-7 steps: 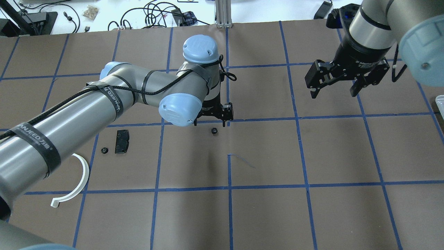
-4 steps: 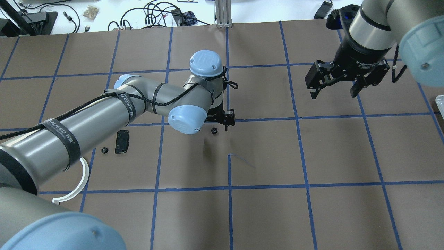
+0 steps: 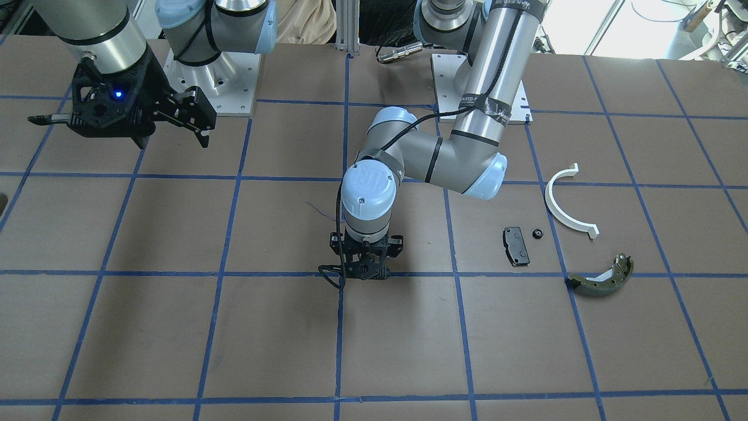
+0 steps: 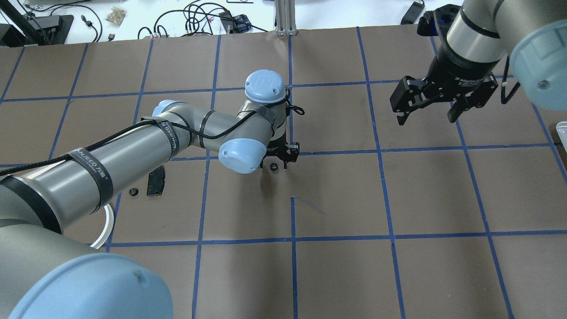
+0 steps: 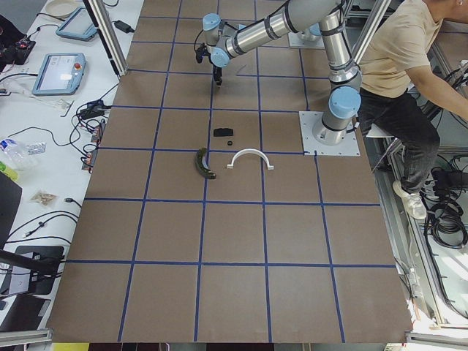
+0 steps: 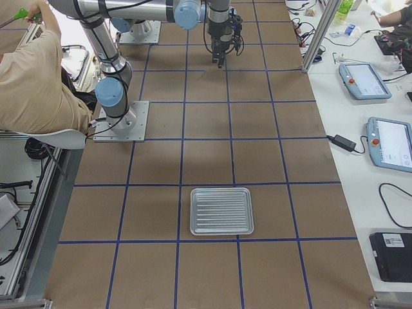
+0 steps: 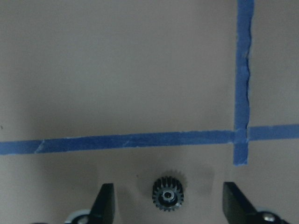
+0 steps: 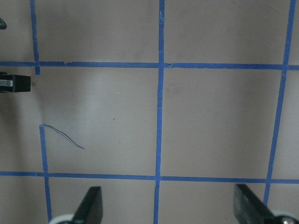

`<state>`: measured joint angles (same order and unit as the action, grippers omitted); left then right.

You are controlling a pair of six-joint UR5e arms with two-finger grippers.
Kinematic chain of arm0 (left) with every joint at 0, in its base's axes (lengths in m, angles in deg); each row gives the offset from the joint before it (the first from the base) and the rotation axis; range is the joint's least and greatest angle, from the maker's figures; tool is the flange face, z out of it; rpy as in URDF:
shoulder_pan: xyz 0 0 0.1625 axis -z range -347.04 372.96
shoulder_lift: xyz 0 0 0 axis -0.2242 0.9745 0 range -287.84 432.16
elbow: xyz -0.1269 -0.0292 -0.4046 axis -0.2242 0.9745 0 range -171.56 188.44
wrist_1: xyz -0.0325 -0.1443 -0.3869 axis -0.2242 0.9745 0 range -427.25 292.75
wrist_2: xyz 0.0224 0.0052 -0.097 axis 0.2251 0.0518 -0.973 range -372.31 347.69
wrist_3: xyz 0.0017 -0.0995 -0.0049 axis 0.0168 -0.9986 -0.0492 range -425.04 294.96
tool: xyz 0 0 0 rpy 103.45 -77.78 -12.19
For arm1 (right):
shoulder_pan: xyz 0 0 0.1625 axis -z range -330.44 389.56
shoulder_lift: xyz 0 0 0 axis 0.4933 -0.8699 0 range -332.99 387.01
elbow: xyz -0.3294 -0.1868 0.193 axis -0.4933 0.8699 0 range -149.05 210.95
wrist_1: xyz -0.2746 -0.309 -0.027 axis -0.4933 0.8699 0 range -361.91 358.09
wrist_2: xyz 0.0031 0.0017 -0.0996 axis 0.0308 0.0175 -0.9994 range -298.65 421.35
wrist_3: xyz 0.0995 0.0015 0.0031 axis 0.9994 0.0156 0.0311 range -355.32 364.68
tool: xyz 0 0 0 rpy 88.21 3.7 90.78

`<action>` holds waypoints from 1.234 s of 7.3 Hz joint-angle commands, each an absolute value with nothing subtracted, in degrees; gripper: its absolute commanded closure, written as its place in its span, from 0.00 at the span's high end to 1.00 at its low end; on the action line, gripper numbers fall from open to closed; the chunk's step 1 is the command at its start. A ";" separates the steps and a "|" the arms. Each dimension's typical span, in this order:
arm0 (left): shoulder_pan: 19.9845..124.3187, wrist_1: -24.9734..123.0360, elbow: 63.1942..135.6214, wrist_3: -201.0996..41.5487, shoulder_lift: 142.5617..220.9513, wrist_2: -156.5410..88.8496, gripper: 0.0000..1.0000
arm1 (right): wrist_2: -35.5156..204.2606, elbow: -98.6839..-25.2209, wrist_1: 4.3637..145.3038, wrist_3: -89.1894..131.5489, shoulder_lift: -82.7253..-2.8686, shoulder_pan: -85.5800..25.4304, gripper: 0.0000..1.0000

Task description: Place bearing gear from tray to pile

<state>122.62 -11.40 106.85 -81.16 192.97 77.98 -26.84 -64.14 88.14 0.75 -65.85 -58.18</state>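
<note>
A small black bearing gear (image 7: 168, 194) lies on the brown table just past a blue tape line; it also shows in the overhead view (image 4: 273, 167). My left gripper (image 7: 167, 185) is open and low over it, one finger on each side, not touching (image 4: 277, 162) (image 3: 363, 272). The pile lies to my left: a white half-ring (image 3: 565, 203), a black brake pad (image 3: 516, 245), an olive brake shoe (image 3: 602, 279) and a second small gear (image 3: 537, 233). My right gripper (image 4: 426, 117) is open and empty, held high over the far right.
A ribbed metal tray (image 6: 222, 210) sits on the table on my right side, with nothing showing in it. A loose thread (image 8: 63, 135) lies on the table. Cables and pendants lie beyond the far table edge. A person sits behind the robot bases.
My left gripper has come down and a little towards me, so its open fingers now stand either side of the gear. The right arm has not moved.
</note>
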 commanded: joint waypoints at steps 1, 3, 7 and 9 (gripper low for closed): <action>122.56 -11.44 106.70 -80.95 192.92 77.78 0.00 | -26.98 -64.14 87.74 0.72 -65.98 -58.07 1.00; 122.12 -11.09 105.91 -80.95 191.97 77.69 0.00 | -30.13 -64.14 87.65 0.55 -66.07 -58.16 1.00; 108.01 10.32 99.58 -67.22 182.93 74.61 0.00 | -29.71 -63.79 87.65 0.63 -66.50 -58.33 1.00; 97.57 12.72 100.63 -50.73 180.02 79.41 0.00 | -29.36 -63.97 87.56 0.64 -67.12 -58.33 1.00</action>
<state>104.30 10.68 100.13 -61.11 181.87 76.30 -29.66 -63.90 87.59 0.66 -66.69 -58.31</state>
